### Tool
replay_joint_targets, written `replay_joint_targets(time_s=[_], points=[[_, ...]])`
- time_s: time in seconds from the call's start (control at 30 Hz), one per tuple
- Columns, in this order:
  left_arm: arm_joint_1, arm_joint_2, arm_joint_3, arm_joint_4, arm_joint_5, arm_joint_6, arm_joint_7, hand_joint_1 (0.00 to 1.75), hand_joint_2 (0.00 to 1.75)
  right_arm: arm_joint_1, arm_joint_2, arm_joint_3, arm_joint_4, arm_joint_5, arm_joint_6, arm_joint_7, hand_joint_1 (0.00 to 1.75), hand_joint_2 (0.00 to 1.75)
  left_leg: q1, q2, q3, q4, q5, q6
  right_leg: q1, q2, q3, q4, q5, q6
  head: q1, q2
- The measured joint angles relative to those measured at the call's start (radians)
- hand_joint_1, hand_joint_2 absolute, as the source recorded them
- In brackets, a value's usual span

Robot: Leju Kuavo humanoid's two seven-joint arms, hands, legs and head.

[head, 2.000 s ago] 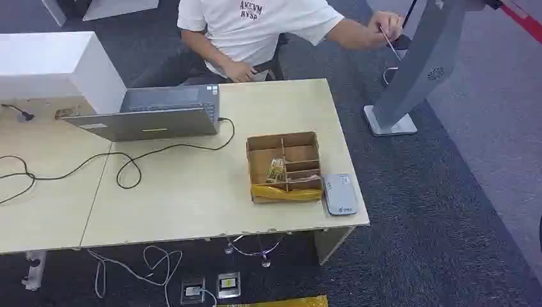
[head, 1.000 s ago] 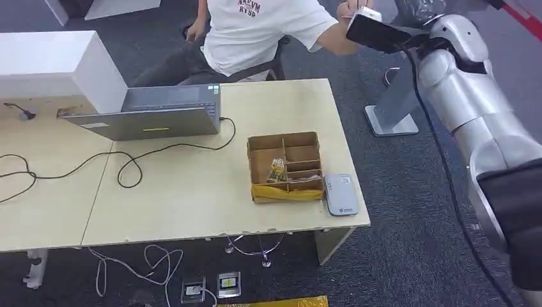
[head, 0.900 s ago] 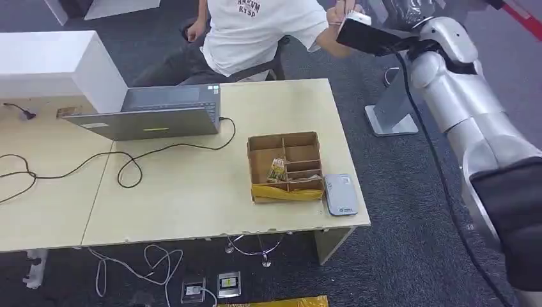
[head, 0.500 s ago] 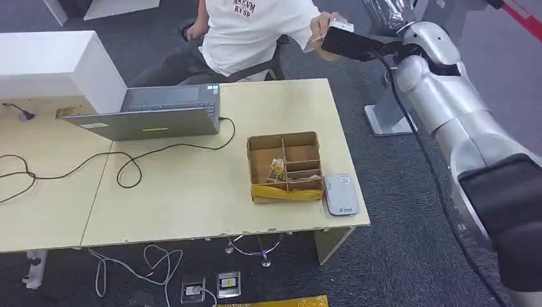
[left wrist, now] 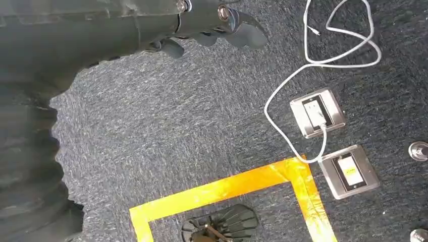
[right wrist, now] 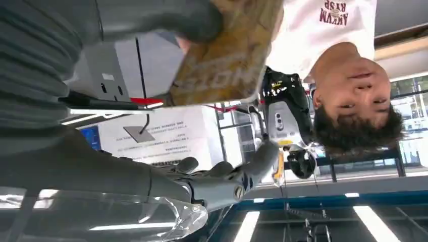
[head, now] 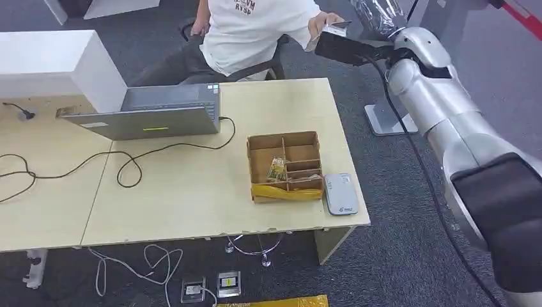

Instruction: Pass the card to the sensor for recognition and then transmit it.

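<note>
Silver and outstretched, the right arm reaches past the far right corner of the desk [head: 192, 192] toward a seated person [head: 255, 32]; its right hand [head: 339, 45] is wrapped in shiny clear plastic there, cut off by the top frame edge. In the right wrist view the thumb [right wrist: 166, 17] presses on a tan card [right wrist: 227, 50], but the hand does not hold the card yet: the fingers are in plain view, clear of it. The print on the card is blurred and turned, not readable. In the head view the card [head: 337, 27] shows as a pale sliver at the person's hand [head: 319, 25]; that hand's fingers grip its edge.

The left hand [left wrist: 212, 20] hangs over dark carpet, its fingers loosely curled with nothing in them; most of it is cut off at the frame edge. Near it lie floor sockets [left wrist: 318, 112], a white cable [left wrist: 323, 55] and orange tape [left wrist: 227, 186].

On the desk, the sensor [head: 340, 193] lies flat near the front right corner, touching the right side of a cardboard box [head: 284, 166]. The box is split into compartments: a small printed packet [head: 276, 170] stands in a middle one, something yellow [head: 286, 192] fills the front strip, the rest too small to make out. Well left of the box sits a laptop [head: 150, 115], its cable [head: 160, 153] looping across the desk
</note>
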Motion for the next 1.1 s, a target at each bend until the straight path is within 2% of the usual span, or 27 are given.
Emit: replay_joint_targets(time_s=[0.77, 1.1], points=[[0.001, 0.000, -0.002, 0.000, 0.007, -0.005, 0.000, 0.00, 1.75, 0.006, 0.009, 0.019, 0.021, -0.002, 0.011, -0.002, 1.75, 1.75, 0.000, 0.000, 0.000, 0.000, 0.000, 0.000, 0.000, 0.000, 0.000, 0.000, 0.001, 0.000, 0.000, 0.000], [0.026, -0.002, -0.001, 0.000, 0.050, 0.021, 0.000, 0.00, 1.75, 0.076, -0.019, 0.024, 0.021, -0.059, 0.023, 0.041, 1.75, 1.75, 0.000, 0.000, 0.000, 0.001, 0.000, 0.000, 0.000, 0.000, 0.000, 0.000, 0.001, 0.000, 0.000, 0.000]])
